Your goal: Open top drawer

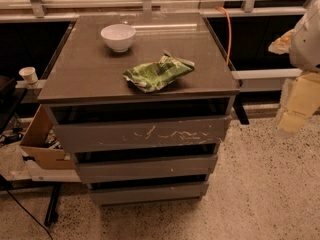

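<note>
Gripper [299, 101] fingers: can't tell if spread or pressed together. It sits at the right edge of the view as pale yellow and white shapes, well apart from the cabinet and holding nothing I can make out.

Top drawer [142, 133] is directly under the cabinet top [90, 79]. Its grey-brown front has no handle and pale scratches centre-right, and a dark gap runs along its upper edge.

Handling, my read: rigid panel, likely on runners, so a straight pull toward the camera with moderate resistance. The smooth face gives no purchase, so hook the upper lip through that gap, near mid-width to avoid racking. Weight depends on the contents, which are not visible.

Around it:
- white bowl [118, 36] and green snack bag [157, 73] on the cabinet top. The bag is near the front edge, above the drawer, so a jerky pull could shift it.
- two narrower lower drawers [147, 166] beneath. Don't catch those.
- cardboard box [42, 144] just beside the cabinet's left side, paper cup [28, 75] further left.
- orange cable [227, 31] behind on the right.

The path from the right to the drawer front looks unobstructed.
</note>
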Motion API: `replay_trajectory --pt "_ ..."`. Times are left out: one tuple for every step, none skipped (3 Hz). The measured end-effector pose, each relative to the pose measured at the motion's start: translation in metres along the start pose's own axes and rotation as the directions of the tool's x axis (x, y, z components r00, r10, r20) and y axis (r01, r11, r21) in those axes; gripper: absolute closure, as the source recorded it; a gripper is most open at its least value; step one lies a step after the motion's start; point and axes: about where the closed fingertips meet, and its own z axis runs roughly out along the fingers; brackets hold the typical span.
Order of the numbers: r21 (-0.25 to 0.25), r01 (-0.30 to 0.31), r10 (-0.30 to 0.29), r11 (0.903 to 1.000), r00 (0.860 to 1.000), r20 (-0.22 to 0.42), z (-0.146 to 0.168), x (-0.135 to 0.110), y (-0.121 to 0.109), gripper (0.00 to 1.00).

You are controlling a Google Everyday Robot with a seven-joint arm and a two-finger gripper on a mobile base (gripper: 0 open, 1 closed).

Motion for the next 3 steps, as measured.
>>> replay_trajectory --pt "0.0 -0.001 0.001 1.0 1.0 0.001 0.002 0.0 0.001 0.0" --pt "-0.007 -0.011 0.011 0.9999 1.0 0.014 0.022 0.004 0.013 0.0" --pt "-0.009 -0.028 0.029 0.9996 0.998 0.064 0.068 0.008 0.03 0.0"
